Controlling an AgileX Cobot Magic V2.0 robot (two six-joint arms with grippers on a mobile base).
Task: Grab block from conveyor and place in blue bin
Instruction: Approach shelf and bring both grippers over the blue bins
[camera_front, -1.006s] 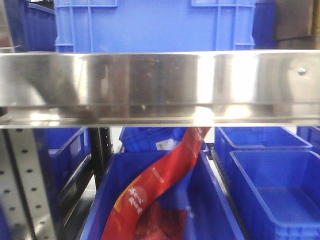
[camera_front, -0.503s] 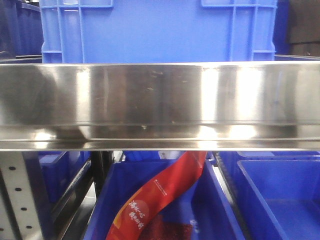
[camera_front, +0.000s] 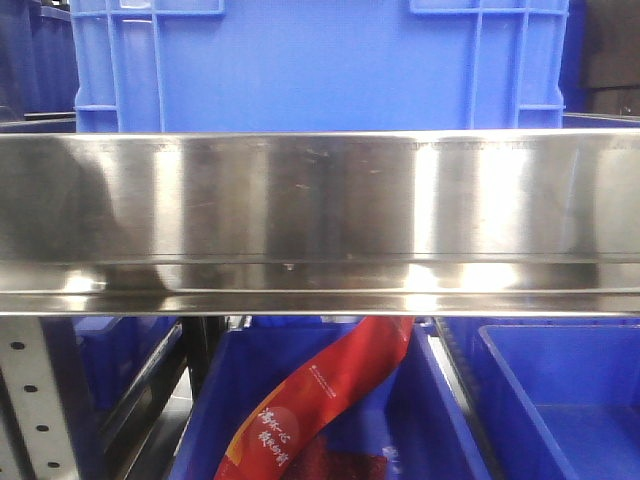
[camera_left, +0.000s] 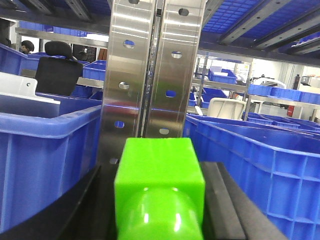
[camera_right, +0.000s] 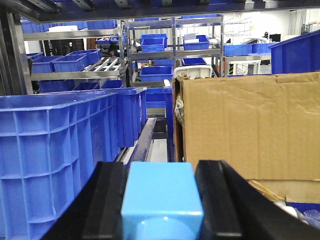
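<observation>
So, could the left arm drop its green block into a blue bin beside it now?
Probably not yet: the left gripper, holding the green block, sits beside the blue bin's outer wall, facing a steel upright; it likely must clear the rim first.

The front camera sits hard against the steel shelf beam (camera_front: 320, 220), square on, one blue bin (camera_front: 320, 60) above the beam, more below it. The left wrist camera looks over the green block (camera_left: 160, 185) in the left gripper (camera_left: 160, 165) at a perforated upright (camera_left: 155, 75) close by. The right wrist camera looks over the light blue block (camera_right: 162, 200) in the right gripper (camera_right: 161, 167) toward far racks (camera_right: 172, 50). Blue bins and steel shelving are shared.
</observation>
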